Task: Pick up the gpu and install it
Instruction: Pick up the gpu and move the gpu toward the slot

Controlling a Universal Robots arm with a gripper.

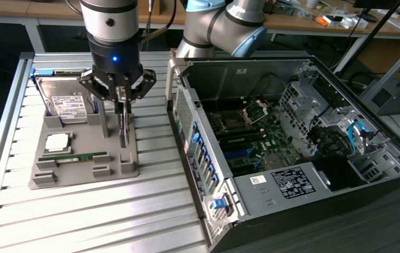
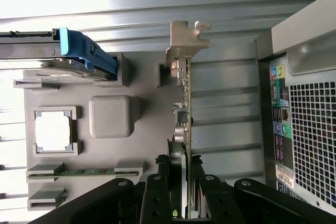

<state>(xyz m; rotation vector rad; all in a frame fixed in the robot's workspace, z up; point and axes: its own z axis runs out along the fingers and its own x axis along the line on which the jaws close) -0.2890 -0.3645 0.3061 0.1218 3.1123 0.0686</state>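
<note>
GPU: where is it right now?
Exterior view's left: the gpu stands on edge in the jaws of the gripper, over the grey tray, between the hard drive and the open PC case.

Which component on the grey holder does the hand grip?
The gpu, upright on edge in the hand; the hard drive, CPU and RAM stick sit apart.

tray (image 1: 80, 176) with gpu (image 1: 123, 129) on table (image 1: 80, 221), computer case (image 1: 200, 158) alongside

The slatted metal table (image 1: 80, 221) carries a grey parts fixture (image 1: 80, 176) at the exterior view's left and an open computer case (image 1: 186, 113) at its right.
</note>
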